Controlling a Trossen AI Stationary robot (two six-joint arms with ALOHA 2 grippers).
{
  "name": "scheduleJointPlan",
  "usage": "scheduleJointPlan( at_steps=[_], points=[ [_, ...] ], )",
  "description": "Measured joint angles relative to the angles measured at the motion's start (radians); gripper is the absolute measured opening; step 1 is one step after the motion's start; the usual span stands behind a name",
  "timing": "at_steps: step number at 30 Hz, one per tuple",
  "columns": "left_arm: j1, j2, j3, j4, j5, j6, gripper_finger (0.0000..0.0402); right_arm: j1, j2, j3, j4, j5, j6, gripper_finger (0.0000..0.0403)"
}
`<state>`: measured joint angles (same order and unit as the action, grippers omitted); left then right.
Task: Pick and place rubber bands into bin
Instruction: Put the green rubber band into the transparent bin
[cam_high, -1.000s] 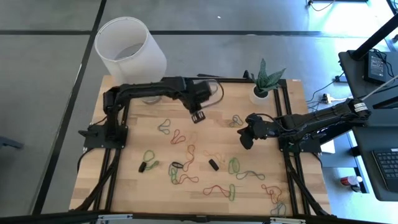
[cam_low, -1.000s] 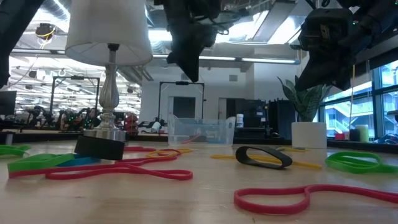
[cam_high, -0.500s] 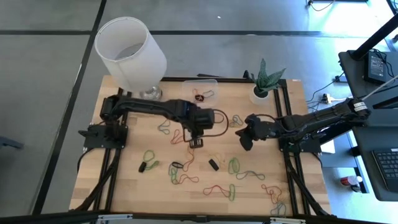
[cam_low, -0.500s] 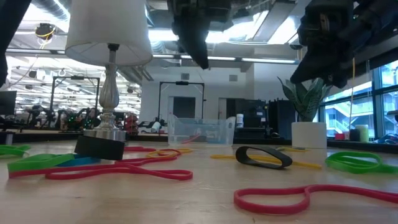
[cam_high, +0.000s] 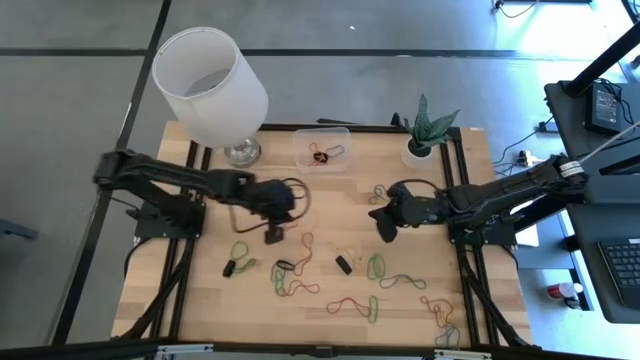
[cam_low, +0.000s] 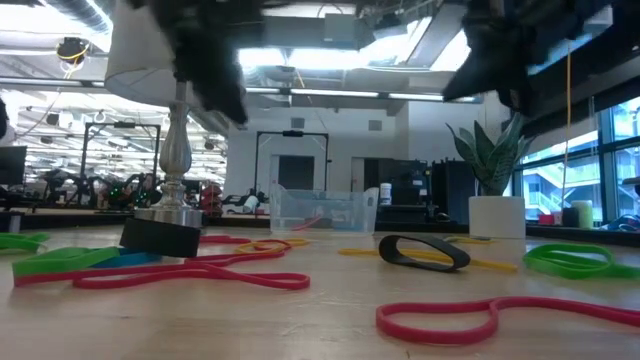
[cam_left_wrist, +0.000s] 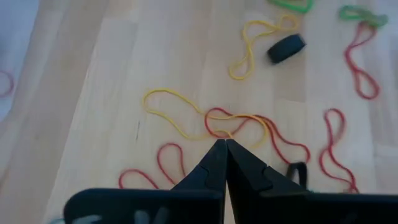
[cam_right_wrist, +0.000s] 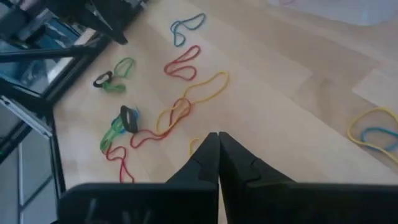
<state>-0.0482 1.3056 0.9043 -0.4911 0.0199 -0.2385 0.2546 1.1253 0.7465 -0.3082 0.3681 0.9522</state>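
Observation:
Many rubber bands (cam_high: 345, 303) in red, green, yellow and black lie scattered over the wooden table; the low view shows a red one (cam_low: 440, 318) close up. The clear bin (cam_high: 322, 150) stands at the table's far edge and holds a few bands; it also shows in the low view (cam_low: 320, 210). My left gripper (cam_high: 272, 236) is shut and hovers left of centre above tangled yellow and red bands (cam_left_wrist: 186, 118). My right gripper (cam_high: 385, 234) is shut and empty, hanging above the table right of centre (cam_right_wrist: 217, 134).
A white lampshade (cam_high: 210, 85) on a metal stand (cam_low: 175, 150) rises at the far left corner. A potted plant (cam_high: 430, 135) stands at the far right, beside the bin. Black frame rails (cam_high: 470, 290) run along the table's left and right sides.
My left gripper has drawn back from the bin, swinging toward the near edge and then toward the left, so the bin now shows uncovered. My right gripper has shifted a little toward the left. The bands lie as before.

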Motion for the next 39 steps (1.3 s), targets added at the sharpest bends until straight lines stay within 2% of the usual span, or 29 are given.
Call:
scheduleJointPlan(
  at_steps=[4,6,11,14,22,27,39],
  points=[
    [-0.027,-0.192,-0.155,0.030,-0.019,-0.031,0.0002,0.000,0.138,0.175,-0.180,-0.004,0.011,0.0001],
    [-0.042,-0.276,-0.203,0.021,-0.050,-0.052,0.0001,0.000,0.211,0.275,-0.313,-0.043,0.047,0.0001],
    [-0.067,-0.440,-0.277,0.021,-0.082,-0.067,0.0002,0.029,0.376,0.474,-0.679,-0.183,0.228,0.0002],
    [-0.076,-0.506,-0.301,0.016,-0.083,-0.066,0.0001,0.074,0.441,0.529,-0.775,-0.225,0.338,0.0011],
    [-0.095,-0.553,-0.312,0.012,-0.083,-0.063,0.0002,0.186,0.536,0.508,-0.749,-0.311,0.630,0.0050],
    [-0.095,-0.550,-0.312,0.010,-0.081,-0.063,0.0002,0.209,0.598,0.488,-0.631,-0.321,0.645,0.0076],
    [-0.095,-0.550,-0.312,0.009,-0.080,-0.028,0.0005,0.209,0.734,0.486,-0.598,-0.323,0.694,0.0105]
  ],
)
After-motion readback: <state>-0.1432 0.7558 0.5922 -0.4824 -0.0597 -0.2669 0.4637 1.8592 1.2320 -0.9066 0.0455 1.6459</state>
